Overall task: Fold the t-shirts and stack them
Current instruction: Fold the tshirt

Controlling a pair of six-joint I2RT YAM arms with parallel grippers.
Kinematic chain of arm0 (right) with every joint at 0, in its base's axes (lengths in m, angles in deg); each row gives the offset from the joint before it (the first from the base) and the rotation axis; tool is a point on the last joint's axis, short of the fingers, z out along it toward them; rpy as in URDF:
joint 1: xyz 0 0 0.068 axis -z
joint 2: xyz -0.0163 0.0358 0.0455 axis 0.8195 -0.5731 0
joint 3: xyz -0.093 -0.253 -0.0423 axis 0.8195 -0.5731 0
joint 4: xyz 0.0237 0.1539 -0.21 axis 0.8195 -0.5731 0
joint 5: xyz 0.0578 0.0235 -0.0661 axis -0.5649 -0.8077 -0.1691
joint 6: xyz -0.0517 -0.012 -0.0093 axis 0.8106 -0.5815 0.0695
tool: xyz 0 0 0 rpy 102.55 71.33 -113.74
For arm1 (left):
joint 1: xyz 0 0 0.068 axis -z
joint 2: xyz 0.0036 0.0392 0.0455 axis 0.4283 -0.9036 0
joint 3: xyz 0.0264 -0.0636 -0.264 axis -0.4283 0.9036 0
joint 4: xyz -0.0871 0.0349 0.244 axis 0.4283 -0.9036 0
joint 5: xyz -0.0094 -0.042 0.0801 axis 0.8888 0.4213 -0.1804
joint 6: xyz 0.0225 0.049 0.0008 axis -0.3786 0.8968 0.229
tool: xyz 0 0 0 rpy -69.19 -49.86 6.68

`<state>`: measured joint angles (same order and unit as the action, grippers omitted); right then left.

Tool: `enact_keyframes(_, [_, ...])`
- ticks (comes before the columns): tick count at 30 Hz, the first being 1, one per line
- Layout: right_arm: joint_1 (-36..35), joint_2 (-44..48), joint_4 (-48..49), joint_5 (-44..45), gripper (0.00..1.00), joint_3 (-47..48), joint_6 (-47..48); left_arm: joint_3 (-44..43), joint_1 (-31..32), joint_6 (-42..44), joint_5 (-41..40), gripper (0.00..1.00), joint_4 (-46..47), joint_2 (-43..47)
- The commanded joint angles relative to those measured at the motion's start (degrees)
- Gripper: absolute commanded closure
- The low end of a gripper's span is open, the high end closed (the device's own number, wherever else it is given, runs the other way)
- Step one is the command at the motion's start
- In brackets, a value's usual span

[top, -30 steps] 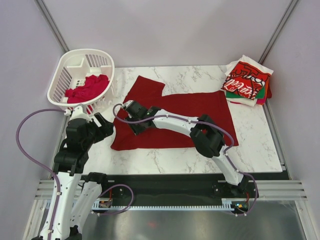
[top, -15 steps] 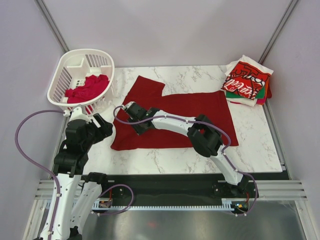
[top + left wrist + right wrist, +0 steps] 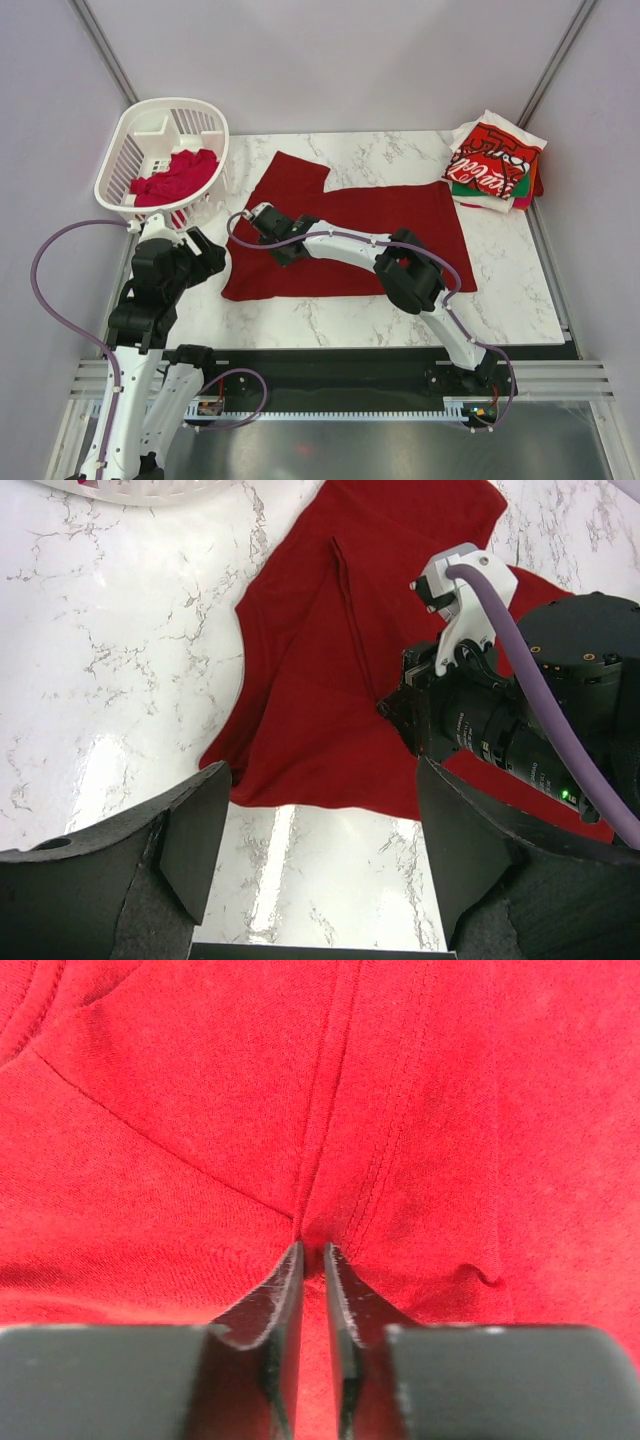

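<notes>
The right gripper (image 3: 312, 1252) is clenched on a small ridge of the dark red t-shirt (image 3: 400, 215), and a seam runs straight ahead of its fingertips. The left gripper (image 3: 320, 780) hangs released, fingers wide apart, over the table (image 3: 120, 680). The shirt's corner lies just ahead between them.

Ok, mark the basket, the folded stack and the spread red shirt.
basket (image 3: 175, 101): top view, far rim.
folded stack (image 3: 490, 160): top view, top shirt's print.
spread red shirt (image 3: 420, 210): top view, flat body.
</notes>
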<state>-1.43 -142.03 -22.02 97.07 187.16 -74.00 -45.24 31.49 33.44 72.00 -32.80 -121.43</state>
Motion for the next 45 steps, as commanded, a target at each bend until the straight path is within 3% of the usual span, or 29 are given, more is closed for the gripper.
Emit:
enact_keyframes(1, [-0.05,-0.25,-0.18,1.63,0.85,1.77,0.85,-0.17,0.02,1.84,-1.44,0.19,1.01,-0.18])
enact_keyframes(5, [0.48,0.80,-0.27,2.07,1.00,2.03,0.94,-0.52,-0.07,2.10,-0.57,0.17,0.92,0.17])
enact_keyframes(19, [11.55,5.12,-1.24,1.98,0.98,7.92,0.93,-0.70,0.02,2.27,-0.39,0.13,1.01,-0.27])
enact_keyframes(21, [13.31,4.23,-1.41,2.07,0.80,9.50,1.29,-0.61,0.02,2.27,-0.39,0.13,1.01,-0.53])
enact_keyframes(24, [15.33,2.04,-2.46,3.21,0.16,12.21,1.38,-0.61,0.02,2.27,-0.30,0.13,1.01,-1.23])
enact_keyframes(27, [17.26,1.50,-2.73,4.18,0.06,13.37,0.94,-0.70,-0.07,2.27,-0.04,0.12,1.01,-1.85])
enact_keyframes(31, [18.67,6.67,-2.82,6.63,0.05,11.53,0.23,-0.96,0.02,2.80,1.63,0.10,1.10,-2.46])
enact_keyframes(34, [18.76,14.29,-2.03,8.66,0.05,4.87,-1.52,-0.70,0.02,3.24,3.83,0.07,1.71,-3.69])
enact_keyframes(37, [19.72,25.27,2.44,7.62,0.04,-9.27,-4.23,-0.43,0.02,3.68,6.20,0.05,2.59,-8.24])
enact_keyframes(41, [27.96,39.36,9.64,-1.42,0.04,-33.75,-11.00,-1.22,0.02,3.33,8.84,0.04,2.68,-16.16])
enact_keyframes(45, [37.11,52.19,10.98,-2.86,0.03,-50.23,-16.81,-1.05,0.02,1.14,7.62,0.03,3.20,-20.92])
